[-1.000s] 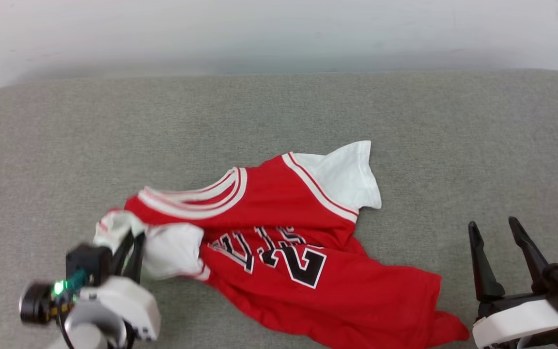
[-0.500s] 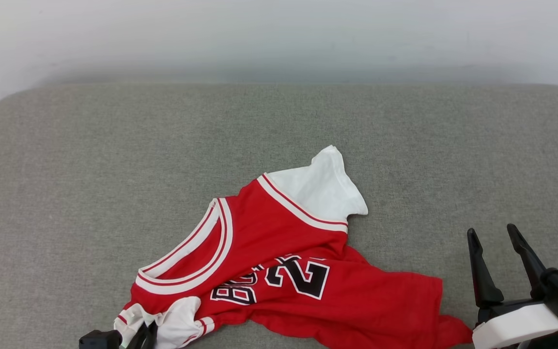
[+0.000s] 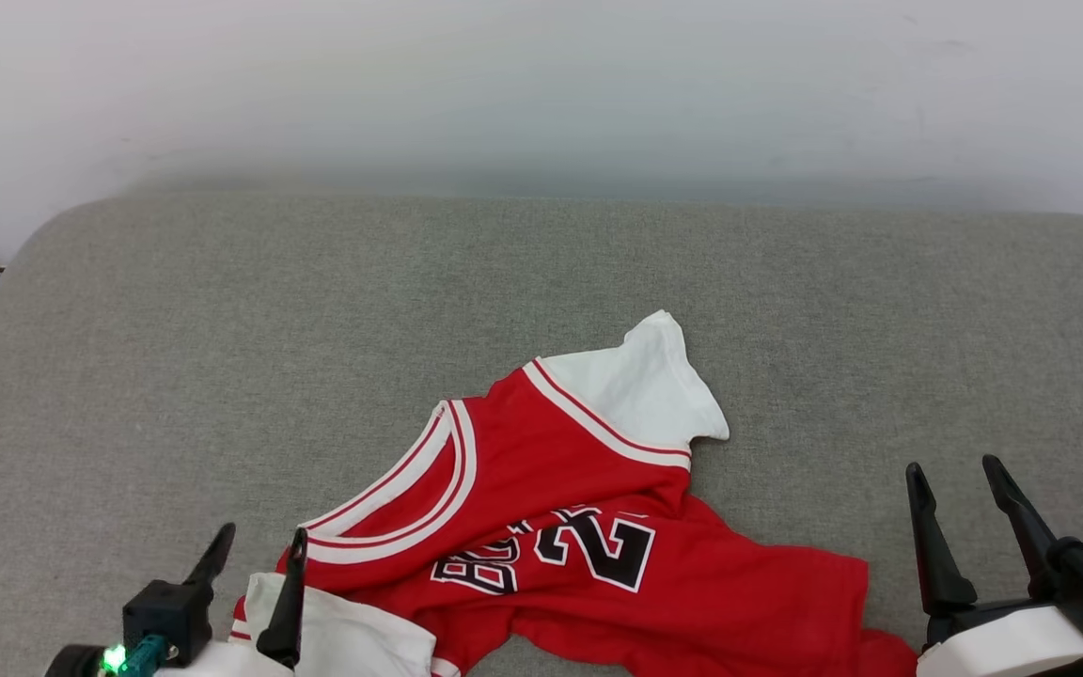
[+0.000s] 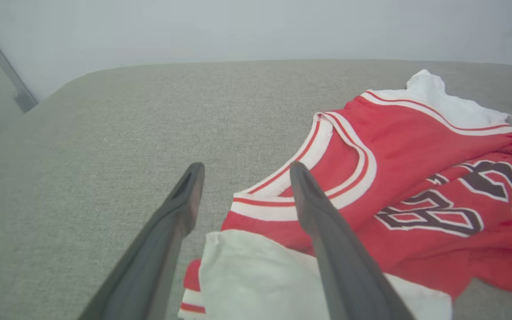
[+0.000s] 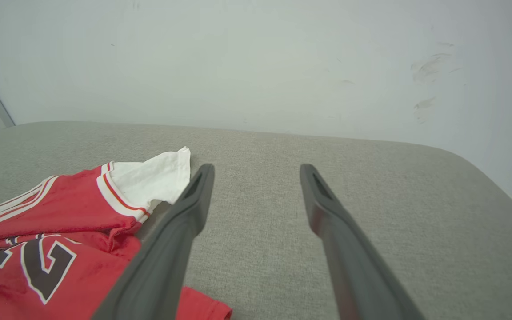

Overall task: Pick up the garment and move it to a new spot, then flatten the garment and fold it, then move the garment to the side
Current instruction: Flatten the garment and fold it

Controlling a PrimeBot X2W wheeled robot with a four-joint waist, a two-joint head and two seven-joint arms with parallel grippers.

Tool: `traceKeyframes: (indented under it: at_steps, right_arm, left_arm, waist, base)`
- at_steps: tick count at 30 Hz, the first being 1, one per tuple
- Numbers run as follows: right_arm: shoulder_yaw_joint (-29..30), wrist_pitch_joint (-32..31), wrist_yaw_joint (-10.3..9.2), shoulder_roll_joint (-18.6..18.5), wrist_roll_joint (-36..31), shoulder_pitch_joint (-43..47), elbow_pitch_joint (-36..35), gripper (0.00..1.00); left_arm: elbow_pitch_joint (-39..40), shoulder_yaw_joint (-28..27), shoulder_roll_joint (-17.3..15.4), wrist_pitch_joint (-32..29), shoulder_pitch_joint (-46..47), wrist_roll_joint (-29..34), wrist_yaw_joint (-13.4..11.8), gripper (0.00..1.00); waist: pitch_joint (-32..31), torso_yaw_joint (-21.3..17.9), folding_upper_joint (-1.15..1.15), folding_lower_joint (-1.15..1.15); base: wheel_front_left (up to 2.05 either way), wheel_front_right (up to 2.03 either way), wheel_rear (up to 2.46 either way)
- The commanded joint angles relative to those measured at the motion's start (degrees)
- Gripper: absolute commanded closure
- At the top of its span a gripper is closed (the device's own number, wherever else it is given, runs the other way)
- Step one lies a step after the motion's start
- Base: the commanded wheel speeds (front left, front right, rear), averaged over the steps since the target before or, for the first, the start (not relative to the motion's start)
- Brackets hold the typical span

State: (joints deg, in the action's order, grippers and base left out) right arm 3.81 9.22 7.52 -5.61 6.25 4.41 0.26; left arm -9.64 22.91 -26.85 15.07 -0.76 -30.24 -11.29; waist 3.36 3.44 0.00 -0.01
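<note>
change: left gripper (image 3: 262,534) at 7 o'clock has just let go of the white sleeve (image 3: 353,639), fingers now spread over it | right gripper (image 3: 949,465) at 4 o'clock: spread, holding nothing | shirt (image 3: 560,470): rumpled, number up, at 6 o'clock on the grey cushion (image 3: 316,310) | meaning: move looks done, flattening next

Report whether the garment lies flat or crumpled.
Crumpled: the garment lies bunched on the grey surface, creased across its lettering, one white sleeve sticking up.
</note>
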Motion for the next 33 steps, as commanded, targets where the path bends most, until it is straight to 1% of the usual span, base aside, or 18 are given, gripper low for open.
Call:
traceKeyframes:
  at_steps: [1, 3, 5, 9, 15, 20, 23, 26, 27, 30, 33]
  right_arm:
    - [0.0, 0.3, -0.06, 0.2, 0.1, 0.5, 0.0, 0.0]
    - [-0.1, 0.3, -0.06, 0.3, 0.1, 0.5, 0.2, 0.0]
    - [-0.3, 0.2, -0.06, 0.4, -0.1, 0.3, 0.3, 0.0]
    - [-0.8, 0.2, -0.06, 0.3, 0.0, -0.4, 0.4, 0.0]
    - [-1.0, 0.1, -0.07, -0.4, 0.1, -1.2, 0.5, 0.0]
    - [-1.1, 0.1, -0.07, -0.5, 0.1, -1.7, 0.9, 0.0]
    - [-1.3, 0.1, -0.06, -0.6, 0.1, -2.3, 1.0, 0.0]
    - [-1.5, 0.2, -0.06, -0.6, 0.1, -2.6, 1.1, 0.0]
    - [-1.6, 0.2, -0.06, -0.7, 0.1, -2.9, 1.2, 0.0]
    - [-1.9, 0.3, -0.07, -0.8, 0.1, -3.5, 1.3, 0.0]
    - [-2.1, 0.3, -0.06, -0.8, 0.0, -3.9, 1.5, 0.0]
  left_arm:
    - [0.3, -0.2, -0.6, 0.1, 0.1, 0.4, -0.2, 0.0]
    - [2.6, -0.4, -2.5, -0.8, 1.7, 1.3, 0.2, 0.0]
    - [4.4, -0.5, -4.5, -2.9, 3.3, 1.3, 1.3, 0.0]
    - [7.5, -1.0, -8.6, -9.5, 7.2, -0.5, 4.4, 0.0]
    - [10.5, -1.1, -14.2, -24.5, 12.9, -6.6, 9.4, 0.0]
    - [11.7, 0.8, -18.0, -38.5, 17.0, -11.6, 13.3, 0.0]
    - [11.9, 2.5, -19.5, -45.7, 19.1, -13.8, 14.7, 0.0]
    - [11.5, 4.6, -20.4, -51.6, 21.2, -14.6, 15.6, 0.0]
    - [11.2, 5.5, -20.8, -53.1, 21.8, -14.2, 16.0, 0.0]
    - [10.0, 8.0, -19.9, -56.9, 22.8, -15.2, 16.8, 0.0]
    - [7.9, 10.1, -20.3, -59.9, 23.7, -15.5, 17.5, 0.0]
  waist:
    - [-0.1, 0.0, 0.0, 0.01]
    - [-0.4, 0.0, 0.0, 0.01]
    - [-0.5, -0.2, 0.0, 0.01]
    - [-0.4, -0.8, 0.0, 0.01]
    - [0.7, -2.1, 0.0, 0.01]
    - [1.6, -3.1, 0.0, 0.01]
    - [2.1, -3.6, 0.0, 0.01]
    - [2.8, -4.3, 0.0, 0.01]
    - [3.0, -4.5, 0.0, 0.01]
    - [3.7, -5.2, 0.0, 0.01]
    - [4.5, -5.9, 0.0, 0.01]
  base:
    - [0.0, 0.0, 0.0]
    - [0.0, 0.0, 0.0]
    - [0.0, 0.0, 0.0]
    - [0.0, 0.0, 0.0]
    - [0.0, 0.0, 0.0]
    - [0.0, 0.0, 0.0]
    - [0.0, 0.0, 0.0]
    - [0.0, 0.0, 0.0]
    - [0.0, 0.0, 0.0]
    - [0.0, 0.0, 0.0]
    - [0.0, 0.0, 0.0]
